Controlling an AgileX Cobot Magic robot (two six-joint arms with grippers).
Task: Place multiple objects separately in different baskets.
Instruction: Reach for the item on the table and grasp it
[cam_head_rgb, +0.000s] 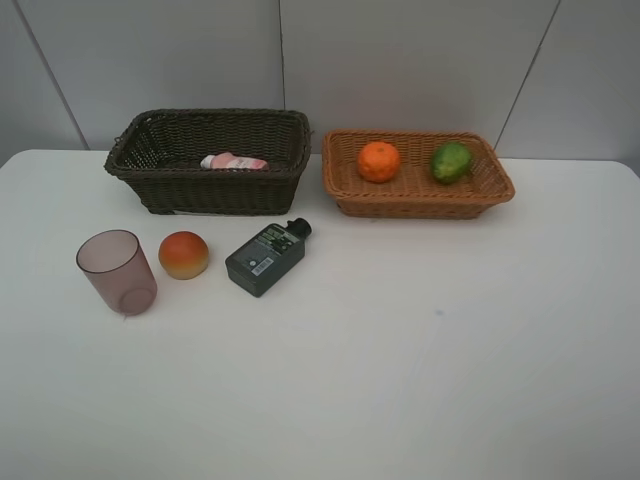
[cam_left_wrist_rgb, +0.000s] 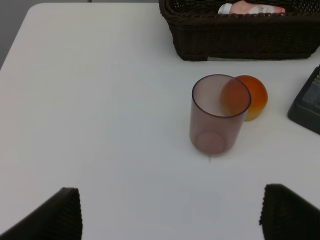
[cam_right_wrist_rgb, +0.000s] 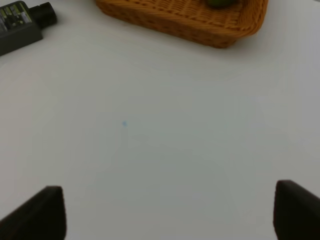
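The orange (cam_head_rgb: 378, 161) and the green lime-like fruit (cam_head_rgb: 451, 162) lie in the light tan basket (cam_head_rgb: 420, 205). The pink white-capped bottle (cam_head_rgb: 233, 162) lies in the dark brown basket (cam_head_rgb: 200, 185). The mauve cup (cam_head_rgb: 118, 272) stands upright on the table, with the peach-like fruit (cam_head_rgb: 183, 255) and the dark grey bottle (cam_head_rgb: 266, 258), lying flat, beside it. Neither arm shows in the high view. My left gripper (cam_left_wrist_rgb: 170, 215) is open and empty, short of the cup (cam_left_wrist_rgb: 217, 117) and peach (cam_left_wrist_rgb: 255, 95). My right gripper (cam_right_wrist_rgb: 170, 212) is open and empty over bare table, away from the tan basket (cam_right_wrist_rgb: 180, 20).
The white table (cam_head_rgb: 400, 380) ends at a grey wall behind the baskets. Its left edge shows in the left wrist view (cam_left_wrist_rgb: 15, 40). The grey bottle also shows in the left wrist view (cam_left_wrist_rgb: 307, 107) and in the right wrist view (cam_right_wrist_rgb: 20, 27).
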